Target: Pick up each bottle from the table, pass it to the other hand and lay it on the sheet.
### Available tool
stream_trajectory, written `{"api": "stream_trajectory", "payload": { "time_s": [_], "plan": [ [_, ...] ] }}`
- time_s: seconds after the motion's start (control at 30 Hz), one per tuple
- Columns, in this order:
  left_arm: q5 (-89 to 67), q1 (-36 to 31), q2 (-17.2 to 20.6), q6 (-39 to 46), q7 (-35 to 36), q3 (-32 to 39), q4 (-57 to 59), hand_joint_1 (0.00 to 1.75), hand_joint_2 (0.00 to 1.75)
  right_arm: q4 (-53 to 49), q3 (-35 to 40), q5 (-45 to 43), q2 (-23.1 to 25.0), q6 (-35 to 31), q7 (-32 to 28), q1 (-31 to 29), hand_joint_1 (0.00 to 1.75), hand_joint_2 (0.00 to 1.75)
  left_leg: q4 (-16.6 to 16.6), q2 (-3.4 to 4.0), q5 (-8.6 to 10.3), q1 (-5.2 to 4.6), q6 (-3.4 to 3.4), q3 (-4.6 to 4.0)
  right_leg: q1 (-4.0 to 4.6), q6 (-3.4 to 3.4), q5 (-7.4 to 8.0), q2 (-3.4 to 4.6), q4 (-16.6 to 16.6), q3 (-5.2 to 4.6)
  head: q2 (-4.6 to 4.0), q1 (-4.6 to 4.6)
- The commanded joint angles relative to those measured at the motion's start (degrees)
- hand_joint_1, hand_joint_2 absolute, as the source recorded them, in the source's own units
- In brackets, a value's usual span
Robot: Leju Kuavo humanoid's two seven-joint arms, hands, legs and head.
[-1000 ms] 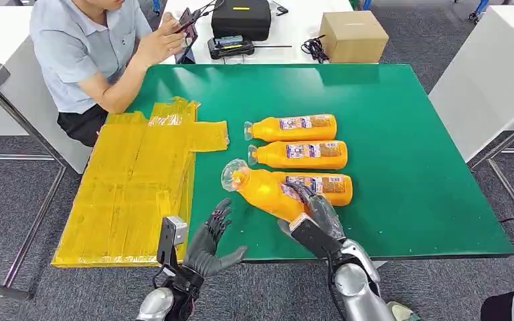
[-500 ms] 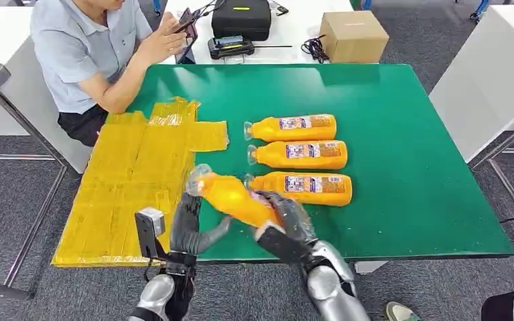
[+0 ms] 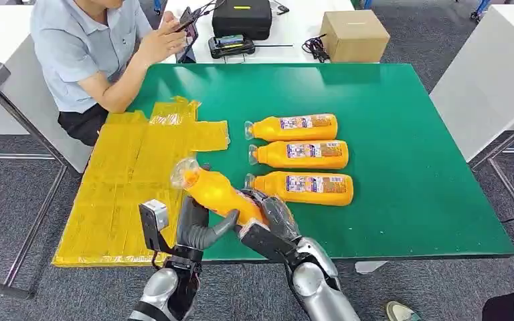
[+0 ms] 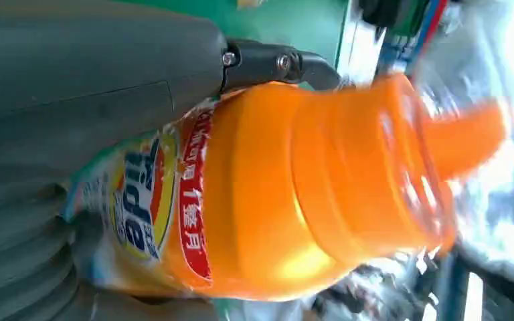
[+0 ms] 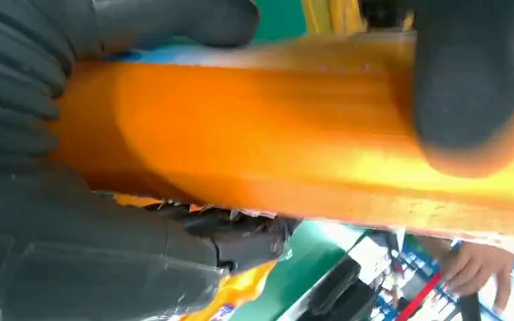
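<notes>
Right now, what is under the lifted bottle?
Under the lifted bottle: the left hand, the right hand gripping its base, green table and the yellow sheet edge. The fingers' contact underneath is covered.

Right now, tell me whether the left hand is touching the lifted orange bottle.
Touching. In the head view the left hand wraps the orange bottle, its thumb against the underside; the left wrist view shows that thumb lying along the bottle's body. The right hand holds the base.

Both silver arms reach up side by side. The right hand point(image 3: 272, 215) wraps around the back end of the bottle point(image 3: 215, 192). The left hand point(image 3: 196, 225) cups the bottle's middle from below, thumb out.
</notes>
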Motion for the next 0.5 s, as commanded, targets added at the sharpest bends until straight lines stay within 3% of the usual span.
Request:
{"api": "stream_trajectory", "payload": {
  "time_s": [0.03,0.2,0.5],
  "plan": [
    [1.71,-2.87,-0.37,-6.78,3.09,-3.12,5.14,0.00,1.75,4.24,0.38,-1.28,-2.40,0.14,-0.83,-2.85,1.71,1.75,0.00,-0.07,-0.06,0.10,-0.11,0.22,0.11,-0.14,-0.07,-0.11,-0.05,0.28,0.00,0.00],
    [1.86,-3.80,-0.37,-6.47,3.32,-3.65,5.90,0.00,1.75,4.17,1.23,-0.44,-1.72,-0.05,-1.16,-3.06,1.75,1.75,0.02,-0.05,-0.08,0.08,-0.10,0.20,0.09,-0.13,-0.09,-0.10,-0.02,0.26,0.00,0.00],
    [-4.01,-6.81,-0.37,4.99,2.53,-3.53,9.26,0.00,1.75,2.06,5.33,2.43,-0.87,-1.33,-0.16,-2.14,1.75,1.75,0.05,0.00,-0.07,0.09,-0.12,0.15,0.10,-0.14,-0.08,-0.05,0.03,0.18,0.00,0.00]
  ]
}}
